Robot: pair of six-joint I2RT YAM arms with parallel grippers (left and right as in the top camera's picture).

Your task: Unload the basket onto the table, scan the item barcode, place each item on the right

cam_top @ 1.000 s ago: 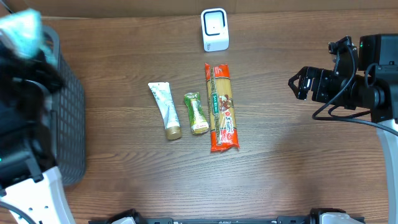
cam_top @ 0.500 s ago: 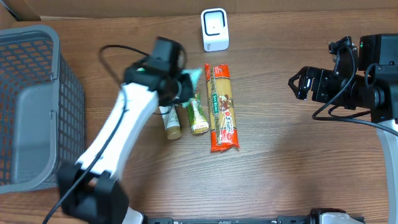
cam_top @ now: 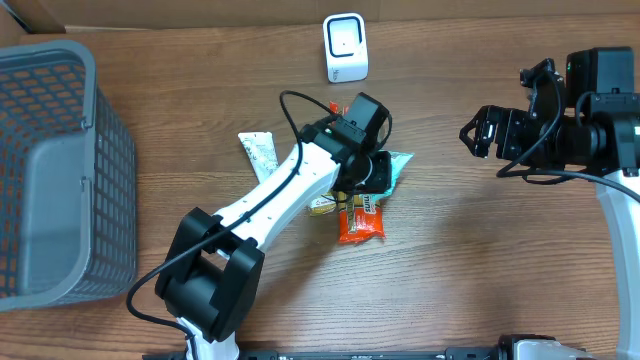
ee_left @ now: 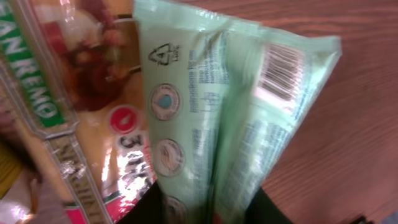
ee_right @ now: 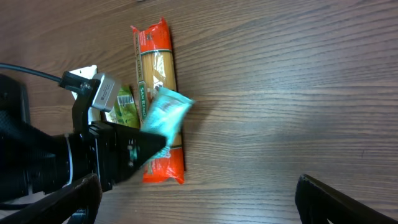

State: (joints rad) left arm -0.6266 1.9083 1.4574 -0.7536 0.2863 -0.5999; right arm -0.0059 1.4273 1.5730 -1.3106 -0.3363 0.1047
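Green pouch [cam_top: 396, 165]: where is it? the first asks.

Mid-table, the second answers, sticking out to the right from the left gripper [cam_top: 374, 172], over the right edge of the red spaghetti pack [cam_top: 362, 222]. In the left wrist view its lower end sits between the dark fingers [ee_left: 140, 211]; whether they are clamping it or letting go I cannot tell.

And the barcode?

On the pouch's free end, the barcode [ee_left: 281, 70] faces that wrist camera. The pouch's long axis runs slantwise across the table [cam_top: 470, 270], from near to far and right, free end towards the right arm.

Where is the scanner from there?

The white scanner [cam_top: 345, 47] stands at the far edge, far and a little left of the gripper, well apart from the pouch. So the striped end points to the far side, but to the right of it.

Which arm is nearer?

The left, I judge; it is the one at the pouch. The right gripper [cam_top: 480, 134] hangs off to the right with its jaws spread wide and nothing in them.

So the coming move?

Probably to let go of the pouch and leave it on the table. As the hold loosens, the pouch would drop on the table right of the spaghetti pack.
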